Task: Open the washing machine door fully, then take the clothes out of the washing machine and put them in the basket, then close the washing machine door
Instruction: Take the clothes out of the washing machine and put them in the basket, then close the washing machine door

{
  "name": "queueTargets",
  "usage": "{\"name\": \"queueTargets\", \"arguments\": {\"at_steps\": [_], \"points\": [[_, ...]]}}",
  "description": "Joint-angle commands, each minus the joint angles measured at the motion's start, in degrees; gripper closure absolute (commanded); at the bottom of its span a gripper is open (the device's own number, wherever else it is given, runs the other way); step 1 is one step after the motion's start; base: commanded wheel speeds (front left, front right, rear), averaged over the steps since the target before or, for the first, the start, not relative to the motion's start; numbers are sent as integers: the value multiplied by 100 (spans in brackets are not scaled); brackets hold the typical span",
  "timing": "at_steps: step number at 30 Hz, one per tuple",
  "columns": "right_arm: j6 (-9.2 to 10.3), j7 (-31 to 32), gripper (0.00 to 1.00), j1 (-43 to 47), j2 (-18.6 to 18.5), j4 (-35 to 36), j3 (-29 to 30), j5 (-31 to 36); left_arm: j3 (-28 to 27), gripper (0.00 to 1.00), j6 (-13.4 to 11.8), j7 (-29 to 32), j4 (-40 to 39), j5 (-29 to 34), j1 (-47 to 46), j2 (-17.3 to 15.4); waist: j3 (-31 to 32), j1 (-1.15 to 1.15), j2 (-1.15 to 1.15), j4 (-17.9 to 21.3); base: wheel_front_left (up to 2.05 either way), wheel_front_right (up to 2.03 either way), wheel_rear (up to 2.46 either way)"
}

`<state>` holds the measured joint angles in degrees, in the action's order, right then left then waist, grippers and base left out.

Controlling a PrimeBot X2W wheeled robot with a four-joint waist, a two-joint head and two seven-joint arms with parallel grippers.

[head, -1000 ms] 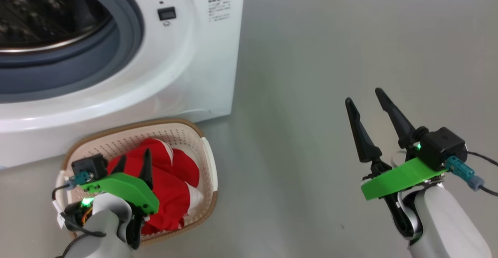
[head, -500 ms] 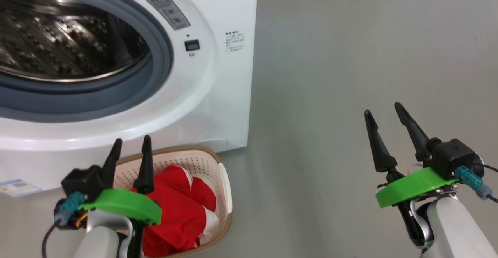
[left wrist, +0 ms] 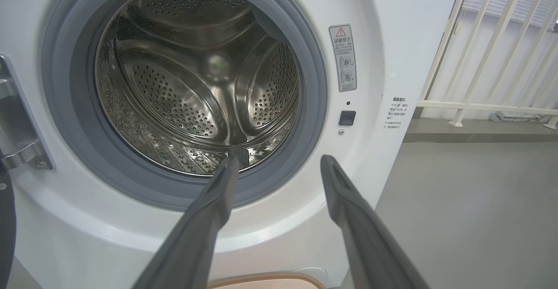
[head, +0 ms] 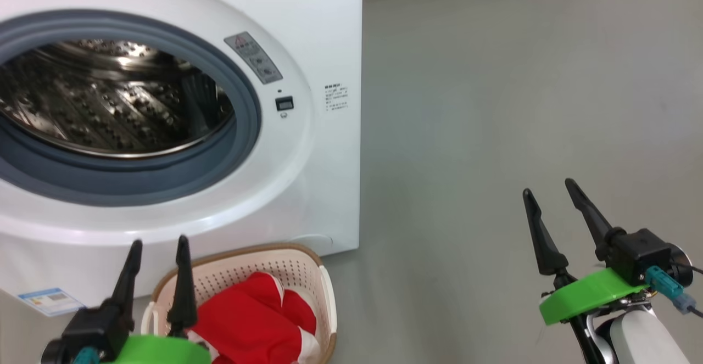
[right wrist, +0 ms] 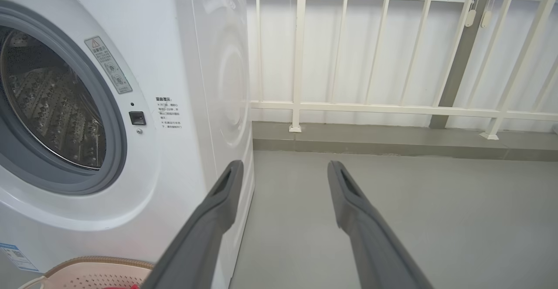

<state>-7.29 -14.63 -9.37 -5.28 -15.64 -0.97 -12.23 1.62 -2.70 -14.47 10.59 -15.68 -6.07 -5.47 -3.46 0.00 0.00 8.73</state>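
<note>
The washing machine faces near, its opening uncovered, steel drum showing. Just before it stands the basket, long axis running left to right, near end cut off. The red clothes lie inside, partly hidden by the left gripper, fingers spread, empty. The right gripper, likewise spread and empty, hovers well to the right.

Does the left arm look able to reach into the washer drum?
Likely yes. The left tool is open and empty, pointing toward the drum, and nothing stands between them.
</note>
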Motion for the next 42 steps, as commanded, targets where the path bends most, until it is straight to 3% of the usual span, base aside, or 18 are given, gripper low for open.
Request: {"name": "queueTargets", "arguments": {"at_steps": [1, 25, 42], "points": [[-20, -37, 0, 32, -44, 190, -104, 104, -242, 0, -70, -52, -213, 33, 79, -128, 218, 0, 0, 1, 0, 0, 0], [-20, -37, 0, 463, -135, 558, -330, -10, -364, 0, -334, 152, -624, 1, 726, -264, 378, 0, 0, -105, -5, 5, 0], [-20, -37, 0, 401, -81, 467, -307, -43, -322, 0, -285, 110, -844, -105, 786, -322, 388, 0, 0, -137, -137, 137, 0]]}}
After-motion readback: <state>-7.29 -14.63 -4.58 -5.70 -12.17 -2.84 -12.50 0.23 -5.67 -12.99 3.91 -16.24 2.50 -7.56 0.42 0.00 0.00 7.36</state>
